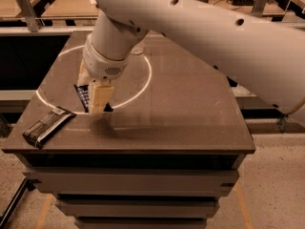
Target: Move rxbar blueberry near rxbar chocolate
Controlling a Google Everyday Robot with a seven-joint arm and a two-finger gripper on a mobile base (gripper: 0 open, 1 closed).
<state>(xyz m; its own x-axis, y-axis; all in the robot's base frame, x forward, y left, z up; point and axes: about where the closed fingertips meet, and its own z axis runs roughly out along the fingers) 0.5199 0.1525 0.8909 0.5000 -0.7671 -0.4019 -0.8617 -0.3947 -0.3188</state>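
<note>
The rxbar blueberry (84, 97), a dark navy wrapper with small white text, is held between the cream fingers of my gripper (93, 98) just above the brown table (190, 109). Only its left part and right corner show beside the fingers. The gripper is shut on it, left of the table's middle. The rxbar chocolate (47, 125), a black-brown wrapper with a pale stripe, lies flat near the table's front left corner, a short way down and left of the gripper. My large white arm (200, 37) reaches in from the upper right.
A white circle (143, 87) is marked on the tabletop. The table's front edge (133, 151) and left edge are close to the chocolate bar. Workbenches (57, 4) stand behind the table; shelving shows below it.
</note>
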